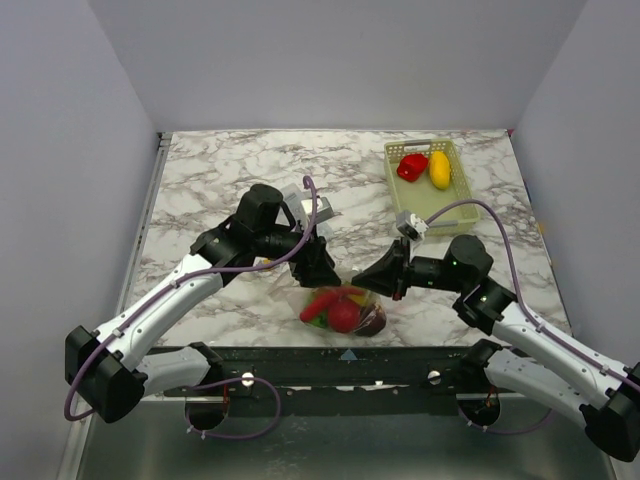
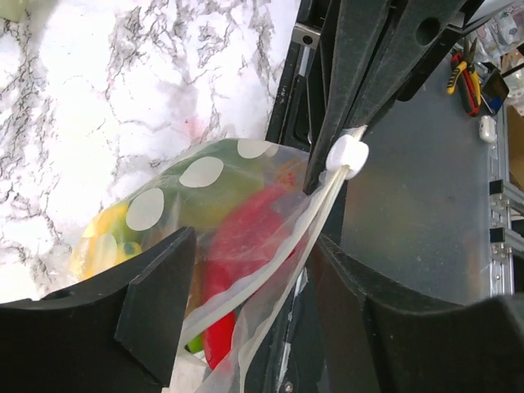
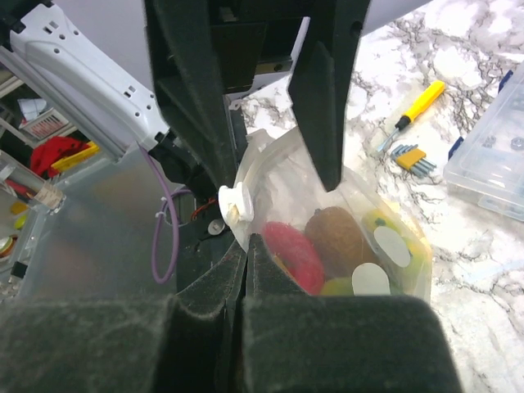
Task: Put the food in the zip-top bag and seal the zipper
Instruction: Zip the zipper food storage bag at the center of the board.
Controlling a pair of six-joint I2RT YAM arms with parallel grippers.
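At the counter's (image 1: 220, 180) near edge, I risk dragging the zip-top bag (image 1: 345, 312) overboard, since only my right tool (image 3: 246, 254), pinched shut on the zipper (image 2: 304, 232) beside its white slider (image 2: 345, 155), holds it. My left tool (image 2: 250, 254) gapes open astride the strip, gripping nothing.

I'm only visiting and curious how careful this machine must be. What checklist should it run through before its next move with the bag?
1. Hold on the bag: ok, the right fingers pinch its edge.
2. The left fingers open around the zipper strip: ok.
3. All food bagged: not ok, a red pepper and a yellow piece sit in the basket.
4. Strip fully closed: cannot tell.
5. The white slider in sight: ok.
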